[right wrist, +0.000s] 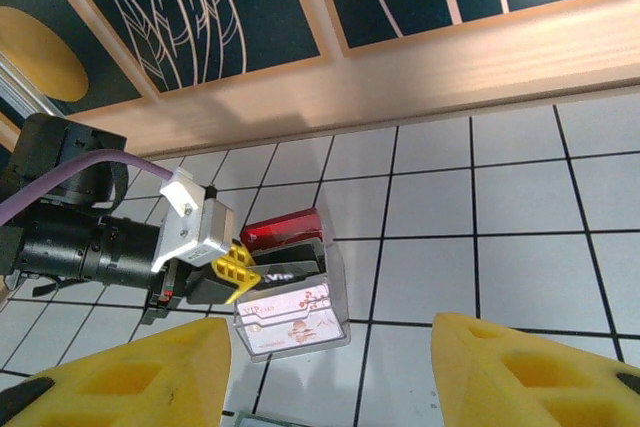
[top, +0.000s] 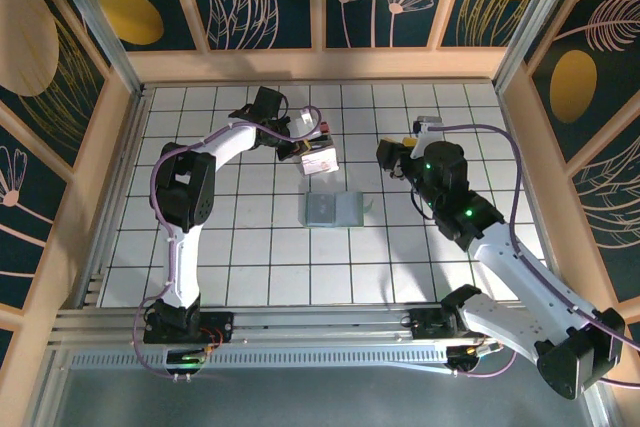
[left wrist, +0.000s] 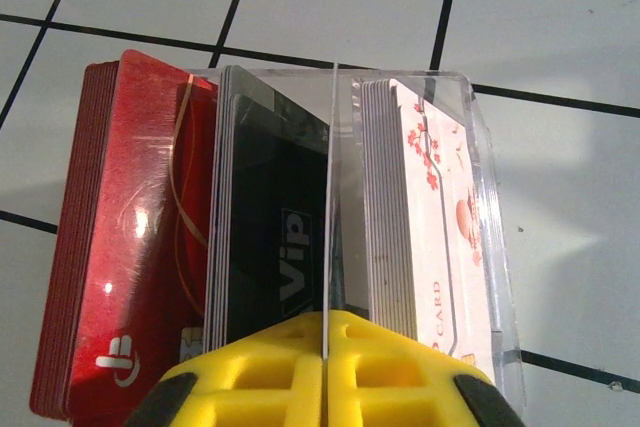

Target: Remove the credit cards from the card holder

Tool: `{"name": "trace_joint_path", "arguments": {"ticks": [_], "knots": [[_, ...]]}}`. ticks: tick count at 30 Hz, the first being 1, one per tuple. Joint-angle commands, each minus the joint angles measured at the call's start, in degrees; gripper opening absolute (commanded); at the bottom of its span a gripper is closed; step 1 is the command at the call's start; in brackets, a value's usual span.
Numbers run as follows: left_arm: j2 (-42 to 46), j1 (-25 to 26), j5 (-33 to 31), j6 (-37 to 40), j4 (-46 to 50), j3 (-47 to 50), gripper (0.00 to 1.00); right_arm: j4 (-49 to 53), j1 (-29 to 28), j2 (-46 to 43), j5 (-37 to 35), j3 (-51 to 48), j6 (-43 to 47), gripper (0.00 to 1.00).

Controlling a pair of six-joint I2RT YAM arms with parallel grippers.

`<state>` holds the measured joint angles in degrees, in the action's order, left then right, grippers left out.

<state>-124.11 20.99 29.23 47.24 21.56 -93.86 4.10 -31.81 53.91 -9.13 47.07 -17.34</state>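
Observation:
The card holder [top: 332, 208] lies flat on the tiled table, pale blue-grey, just in front of a clear plastic box [top: 320, 157]. The box holds upright stacks of credit cards: red [left wrist: 120, 237], black "VIP" [left wrist: 270, 237] and white-pink [left wrist: 440, 207]. My left gripper [left wrist: 330, 319] hangs over the box, its yellow jaws shut on one thin card seen edge-on [left wrist: 331, 197], which stands between the black and white-pink stacks. My right gripper [right wrist: 330, 387] hovers open to the right of the box with nothing between its fingers [right wrist: 130, 377].
A wooden rim [top: 320, 65] and patterned panels close the table on three sides. The left arm [top: 225, 147] reaches across the far left, the right arm [top: 480, 237] across the right. White tiles lie around the card holder.

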Motion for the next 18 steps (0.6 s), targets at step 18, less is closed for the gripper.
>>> {"name": "trace_joint_path", "arguments": {"ticks": [18], "knots": [[9.3, -0.6, 3.4, -6.7, 9.6, -2.9, 0.32, 0.0, -1.5, 4.3, -3.3, 0.9, -3.6, 0.48]]}}
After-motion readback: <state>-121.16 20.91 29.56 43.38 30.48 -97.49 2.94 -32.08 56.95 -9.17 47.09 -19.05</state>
